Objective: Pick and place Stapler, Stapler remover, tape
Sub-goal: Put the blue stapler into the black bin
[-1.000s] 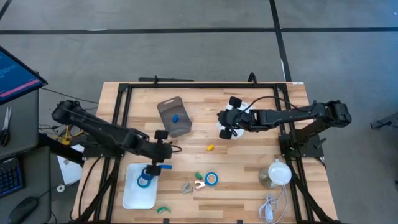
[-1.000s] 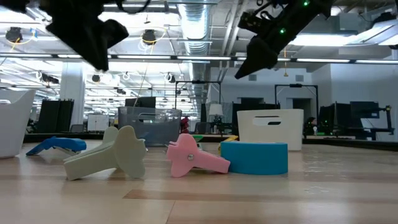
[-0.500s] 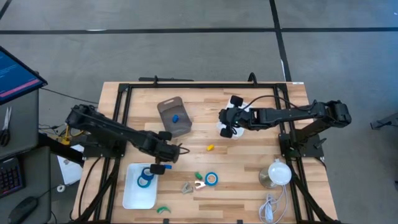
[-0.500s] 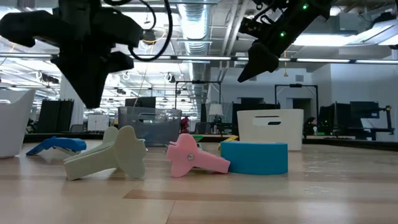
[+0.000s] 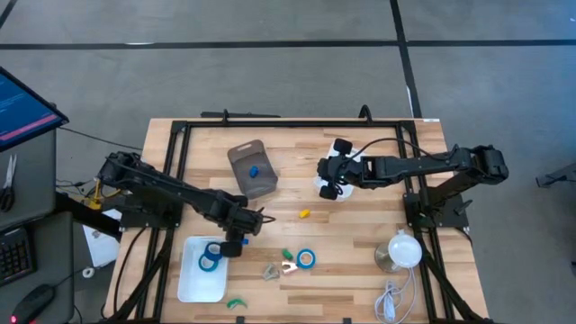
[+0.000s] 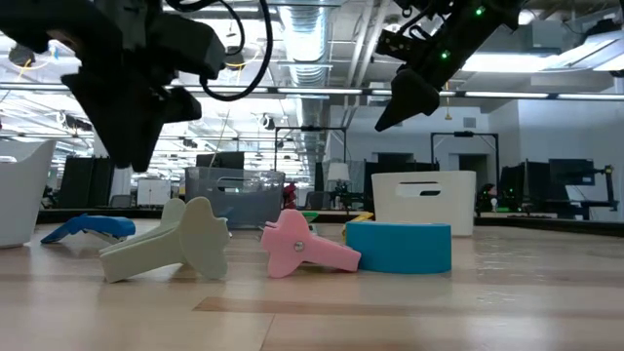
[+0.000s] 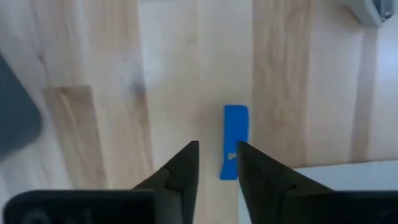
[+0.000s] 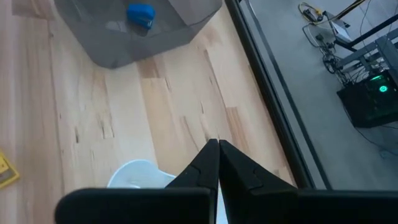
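**Left gripper parted over a blue stapler beside the white tray; right gripper closed and empty**

Wooden table [image 5: 360,225], largest thing in frame, black frame rails around it.

Left arm reaches in across the table. Left gripper [image 5: 236,241] hangs at the upper right corner of the white tray [image 5: 193,281]. In the left wrist view its fingers [image 7: 180,171] stand a narrow gap apart, nothing between them. Just past the fingertips lies a small blue stapler [image 7: 234,142], flat on the wood, lengthwise with the fingers, slightly toward one finger's side. Edge of the tray shows just beside that finger. In the low view the left gripper is up off the table surface.

Right arm stretches over the far half of the table. Right gripper [image 5: 329,177] sits above a white bowl-like container [image 5: 339,191]. Fingers [image 8: 214,163] pressed together, holding nothing. Ahead of the fingertips: the grey translucent bin [image 8: 134,28] with a small blue item [image 8: 141,14] inside. Container rim directly under the fingers.

Tape: two blue rolls lie in the tray, just behind the left fingers on the tray side. Third blue roll [image 5: 306,258] on bare wood, well off to the side of the left gripper, between it and the white round object [image 5: 400,252].

Small things near the third roll: pale staple remover [image 5: 288,266], a grey piece [image 5: 270,270], a green piece [image 5: 287,254]. Another green piece [image 5: 236,303] at the tray's near edge. Yellow bit [image 5: 304,214] between the two grippers.
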Robot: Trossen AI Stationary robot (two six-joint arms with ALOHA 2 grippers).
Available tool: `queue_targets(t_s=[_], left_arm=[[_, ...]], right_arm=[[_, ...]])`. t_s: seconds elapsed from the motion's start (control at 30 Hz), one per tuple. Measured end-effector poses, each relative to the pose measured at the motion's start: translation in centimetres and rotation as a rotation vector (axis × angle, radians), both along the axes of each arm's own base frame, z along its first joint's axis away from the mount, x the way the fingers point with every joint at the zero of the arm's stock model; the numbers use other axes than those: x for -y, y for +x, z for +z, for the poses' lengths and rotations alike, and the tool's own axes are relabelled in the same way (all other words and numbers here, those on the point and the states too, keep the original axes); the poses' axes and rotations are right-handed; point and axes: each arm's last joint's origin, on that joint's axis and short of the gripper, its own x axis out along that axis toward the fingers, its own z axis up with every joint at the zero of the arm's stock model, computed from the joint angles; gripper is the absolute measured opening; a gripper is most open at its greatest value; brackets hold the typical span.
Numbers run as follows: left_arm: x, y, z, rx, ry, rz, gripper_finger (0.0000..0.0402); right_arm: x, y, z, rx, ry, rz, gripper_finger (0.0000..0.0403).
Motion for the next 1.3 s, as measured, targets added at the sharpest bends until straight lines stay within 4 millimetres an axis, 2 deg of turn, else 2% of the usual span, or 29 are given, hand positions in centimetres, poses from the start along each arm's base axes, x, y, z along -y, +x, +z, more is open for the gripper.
queue_targets(t_s=[0.33,0.5,0.8,1.3], left_arm=[[0.3,0.1,-0.1,0.015,-0.03,0.059,0.0167],[1.1,-0.2,-1.4,0.041,-0.109,0.046,0.019],[1.3,-1.3,-3.1,0.005,-0.094,0.087,0.0181],[1.0,-1.7,-4.7,0.054,-0.1,0.158,0.017]], right_arm=[[0.0,0.0,0.0,0.0,0.0,0.0,0.0],[0.0,-0.1,-0.2,-0.005,0.0,0.0,0.0],[0.3,-0.3,-0.4,-0.019,0.009,-0.021,0.0],[0.3,-0.3,-0.4,-0.021,0.011,-0.022,0.0]])
